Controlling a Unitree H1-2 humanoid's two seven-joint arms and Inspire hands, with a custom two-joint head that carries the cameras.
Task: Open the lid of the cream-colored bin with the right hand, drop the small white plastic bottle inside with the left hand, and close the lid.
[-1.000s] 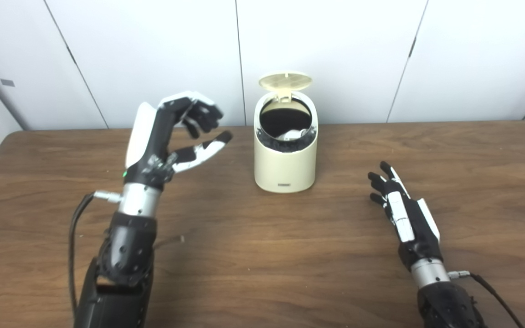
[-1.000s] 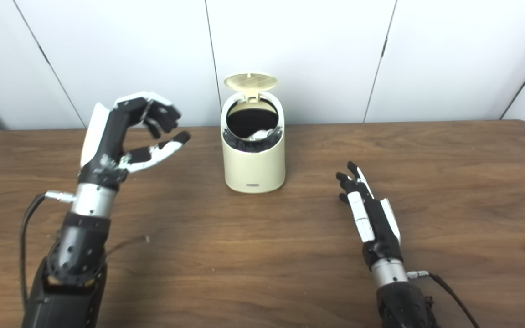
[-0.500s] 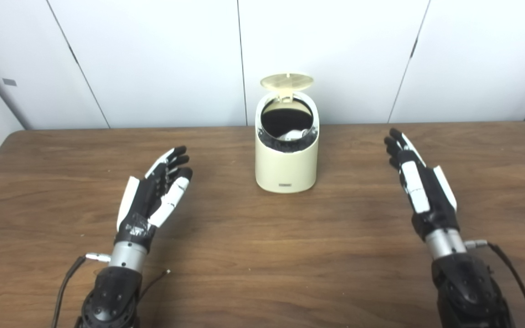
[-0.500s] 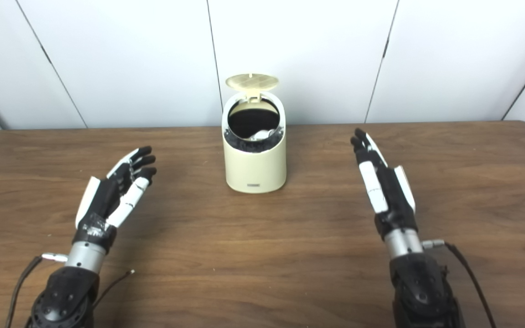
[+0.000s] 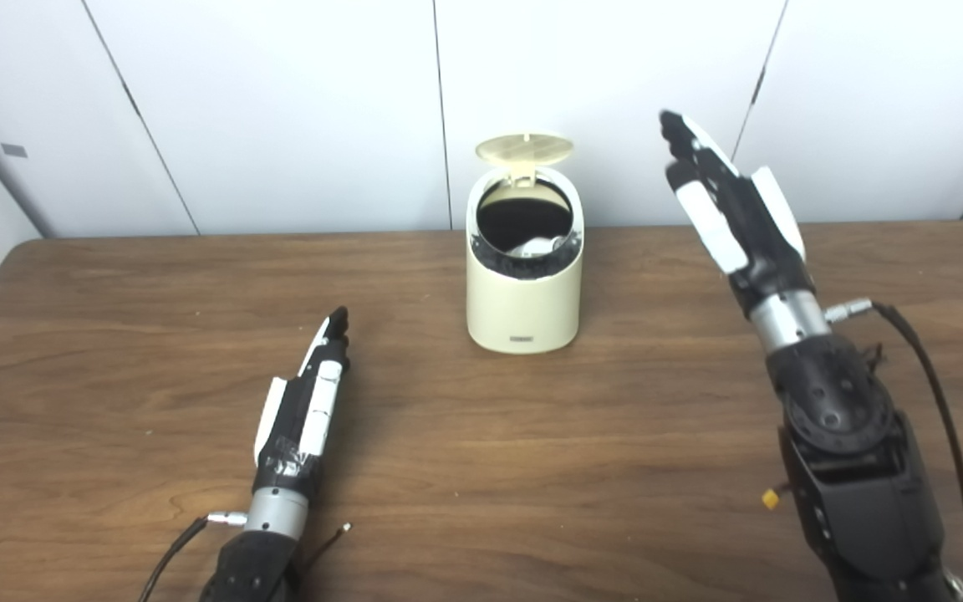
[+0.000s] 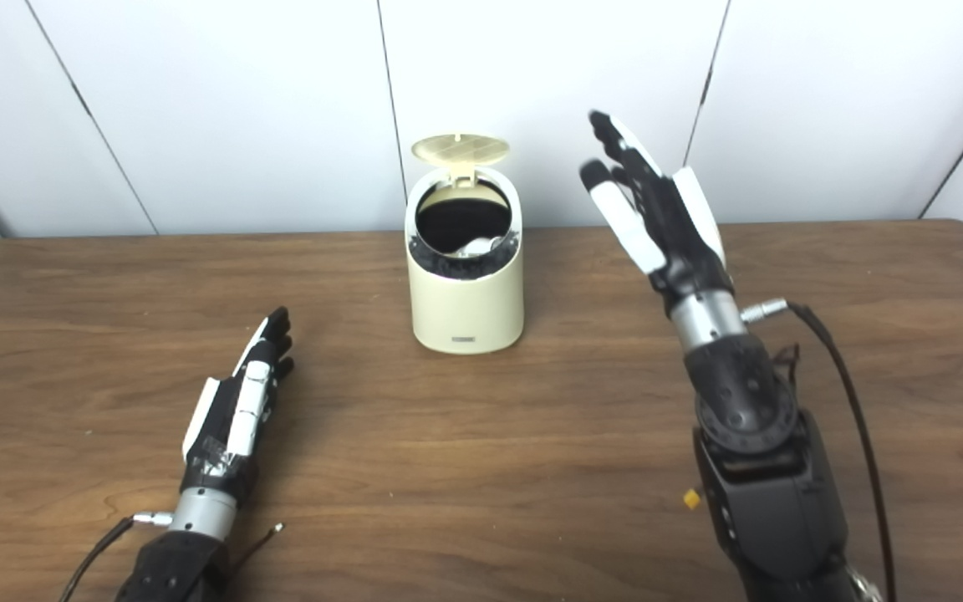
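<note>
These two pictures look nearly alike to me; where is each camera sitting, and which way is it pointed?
Left eye view: on the robot's head, looking forward and down at the table; the bin sits just right of middle; both arms rise from the bottom edge.
Right eye view: beside it, facing the same way; the bin sits left of middle; same arms.
Shared: the open lid, something white inside, the left hand low and flat, the right hand raised, fingers apart.
</note>
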